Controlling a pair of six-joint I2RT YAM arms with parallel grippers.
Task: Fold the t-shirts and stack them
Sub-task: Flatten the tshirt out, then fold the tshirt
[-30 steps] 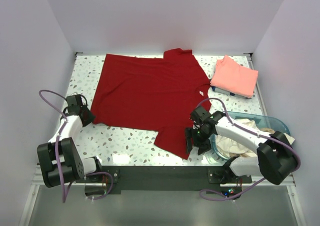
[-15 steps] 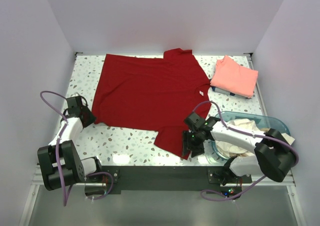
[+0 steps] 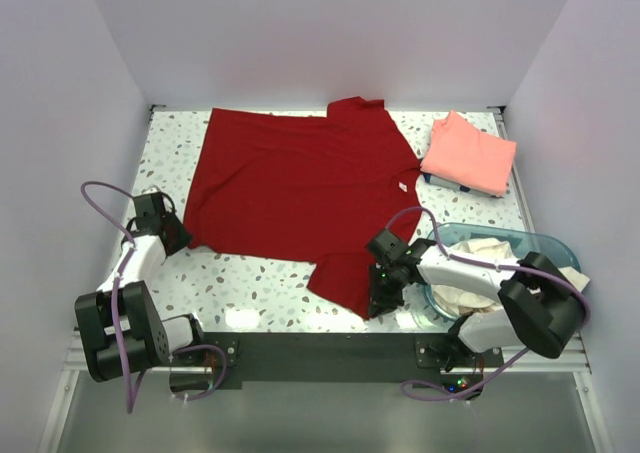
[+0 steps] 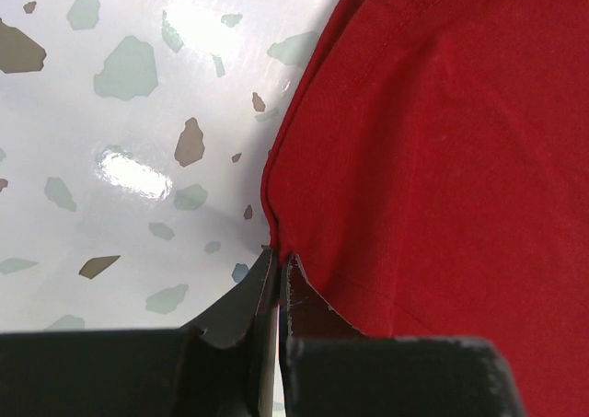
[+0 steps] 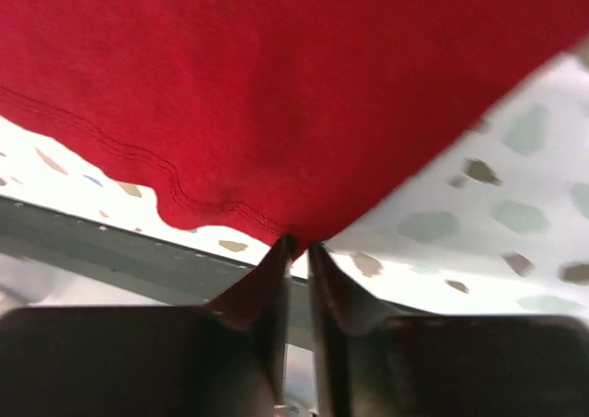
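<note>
Where the right fingers (image 5: 258, 299) meet, a red t-shirt (image 5: 276, 86) corner sits pinched.

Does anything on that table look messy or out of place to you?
Nothing is spilled or damaged. The dark red shirt lies flat but turned sideways, collar toward the right, with the left hand and right hand pinching its near edge. The cream shirts sit crumpled in the teal basket, unlike the folded salmon shirt.
</note>
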